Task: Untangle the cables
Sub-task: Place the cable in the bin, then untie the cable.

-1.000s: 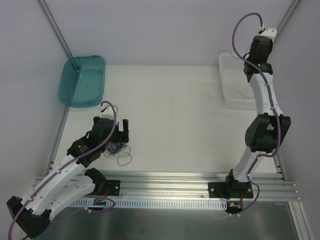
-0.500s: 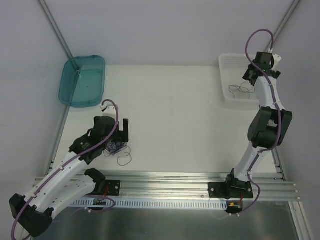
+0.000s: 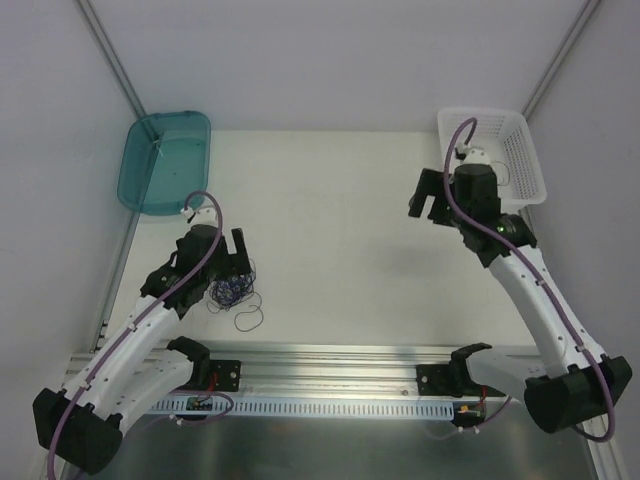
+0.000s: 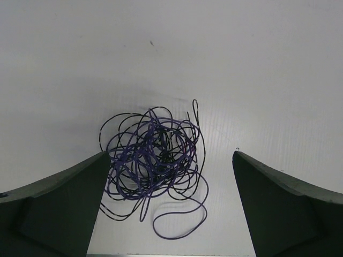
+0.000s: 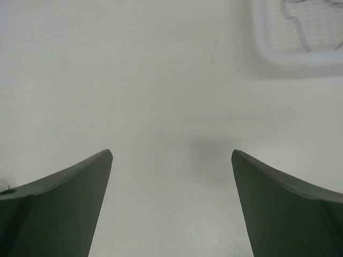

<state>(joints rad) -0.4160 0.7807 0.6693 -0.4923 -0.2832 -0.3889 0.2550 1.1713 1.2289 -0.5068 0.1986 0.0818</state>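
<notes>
Because the cables [image 4: 153, 160] lie knotted in one dark purple bundle near the near left corner of the table [image 3: 340, 230], the left gripper [image 4: 170, 155] hangs straight over them, its fingers spread wide, probably to pick out a strand. The right gripper [image 3: 428, 205], also spread and empty, hovers beside the white basket [image 3: 527, 150] at the far right corner, likely where freed strands go.

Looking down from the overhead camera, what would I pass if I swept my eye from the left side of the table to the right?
teal tray → tangle of cables → right gripper → white basket
</notes>
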